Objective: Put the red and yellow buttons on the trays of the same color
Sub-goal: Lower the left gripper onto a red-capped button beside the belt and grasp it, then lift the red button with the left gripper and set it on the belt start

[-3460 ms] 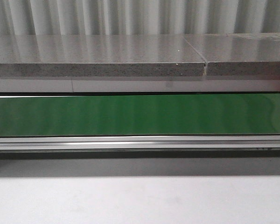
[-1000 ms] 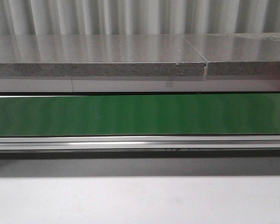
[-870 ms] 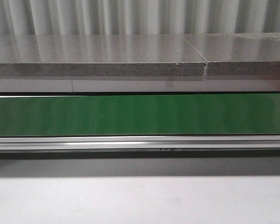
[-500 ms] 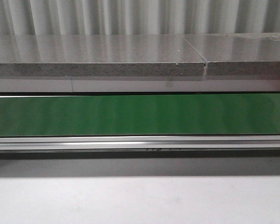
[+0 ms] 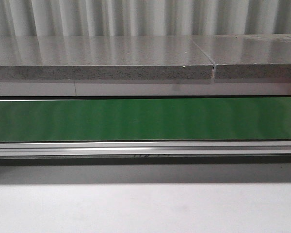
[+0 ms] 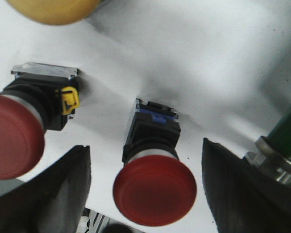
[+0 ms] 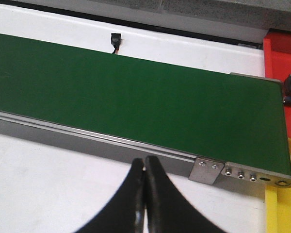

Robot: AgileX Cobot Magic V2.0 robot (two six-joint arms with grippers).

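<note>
1. The left claw [image 6: 146, 194] hangs spread wide over the white tabletop [image 6: 184, 63], its two dark fingers [image 6: 53, 194] standing on either side of a red button [image 6: 154, 187] with clear gaps both ways; nothing is pinched.
2. That red button lies on its side between the fingers. Its mushroom cap points toward the wrist camera and its black body with a blue clip [image 6: 155, 114] points away, so its long axis runs along the claw's reach and not across the gap.
3. A second red button [image 6: 19, 131], with a yellow clip on its black body, lies just outside one finger, apart from the first. The rim of a yellow cap [image 6: 53, 9] shows farther off, cut by the picture's edge.
4. The right claw [image 7: 145, 194] is pressed together and empty, hovering over the tabletop on the near side of the green conveyor belt [image 7: 136, 97].
5. A red tray [image 7: 283, 53] and a strip of yellow tray [image 7: 281, 213] show beside the belt's end in the right wrist view; something dark sits at the red tray's edge, too cropped to name.
6. The front view shows only the bare belt and a grey stone ledge [image 5: 102, 58]; no arm or button appears there.
7. Judgement: the left arm is plainly the nearer one, and the coming move is a descent and squeeze across the centred button's body. The neighbouring button leaves the outer finger little room.
</note>
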